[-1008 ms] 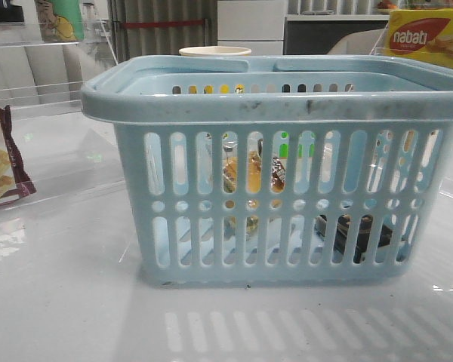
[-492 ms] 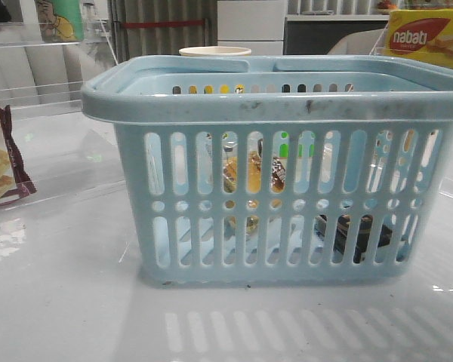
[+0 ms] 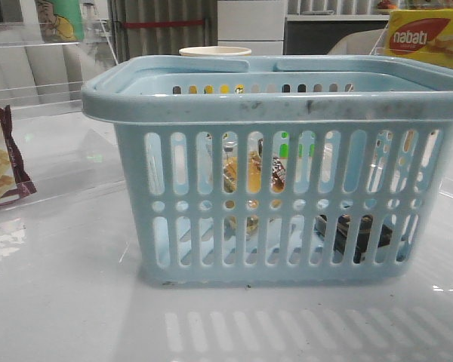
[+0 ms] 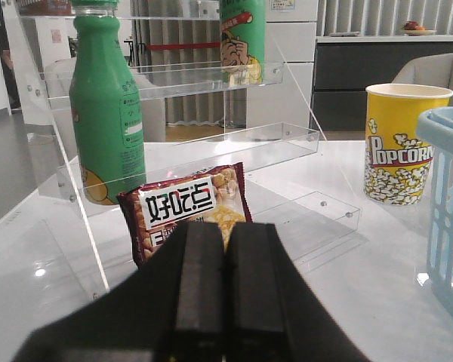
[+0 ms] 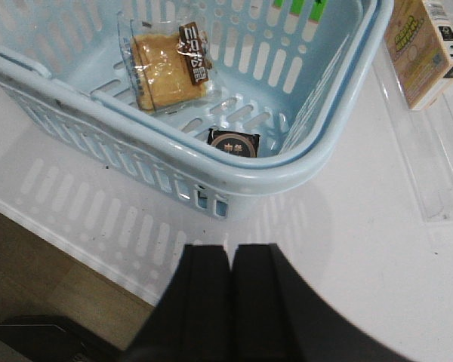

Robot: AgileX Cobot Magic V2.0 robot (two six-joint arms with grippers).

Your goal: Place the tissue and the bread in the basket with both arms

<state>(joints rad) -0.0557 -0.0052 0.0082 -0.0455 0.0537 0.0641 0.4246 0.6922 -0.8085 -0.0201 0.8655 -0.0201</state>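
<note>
Light-blue basket [image 5: 317,162] on the counter holds bread [image 5: 166,68] and tissue [image 5: 234,142]; both jaws, left gripper [image 4: 225,290] and right gripper [image 5: 230,302], are closed and empty. Keep your arms clear; nothing remains to load.

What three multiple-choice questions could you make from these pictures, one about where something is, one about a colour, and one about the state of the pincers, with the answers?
1. Where is the bread?
A. On the table beside the basket
B. Inside the basket
C. Held by the left pincer

2. What colour is the popcorn cup?
A. Yellow
B. Red
C. Green

3. How do the left pincer and the right pincer stand?
A. Both wide open
B. Both shut and empty
C. Each clamped on a packet

Answers: 1 B, the right wrist view shows it lying on the basket floor, near the tissue. 2 A, its wall is yellow with printed popcorn. 3 B, each pair of fingers meets with nothing between.
</note>
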